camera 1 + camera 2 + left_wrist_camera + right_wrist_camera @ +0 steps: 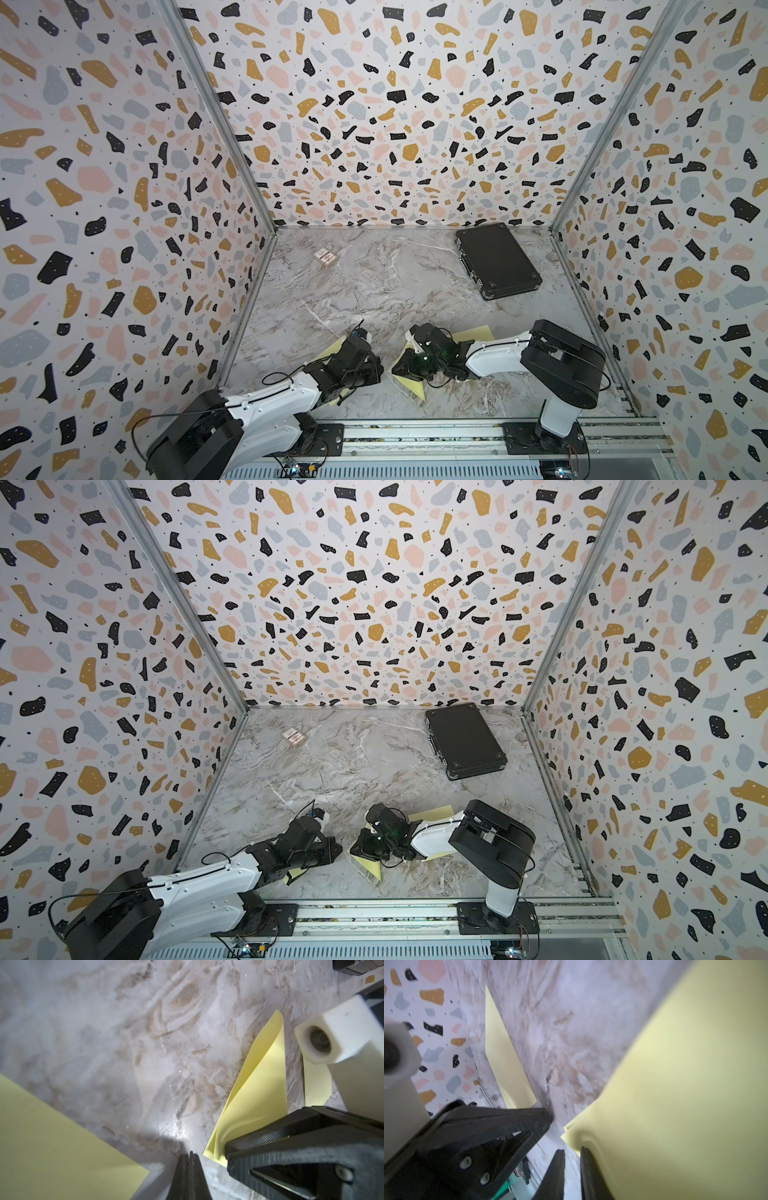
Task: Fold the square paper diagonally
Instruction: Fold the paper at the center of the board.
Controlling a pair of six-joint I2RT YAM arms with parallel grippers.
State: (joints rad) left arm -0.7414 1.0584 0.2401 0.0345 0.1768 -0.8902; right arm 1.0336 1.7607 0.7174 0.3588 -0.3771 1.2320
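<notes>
Two robot arms are reaching low over a marble tabletop (374, 291), their tools almost meeting. The right gripper (572, 1150) is holding its jaws slightly parted, with only bare table showing in the narrow gap. One of its fingers (588, 1167) is touching the yellow square paper (685, 1084), which is lying doubled over on itself directly beside and beneath this tool. The paper's upper layer is bulging up against that finger.

The left gripper (189, 1156) is clenched tight on nothing, its tips pointing down close to the table. The folded paper is lying just beside these tips, between the two tools. A second yellow sheet (52, 1136) is lying flat on the left gripper's other side, partly under its arm. In a top view, a third yellow sheet (478, 332) is showing behind the right arm. Well beyond both tools, a black case (498, 259) and a small card box (325, 257) are sitting near the back wall.
</notes>
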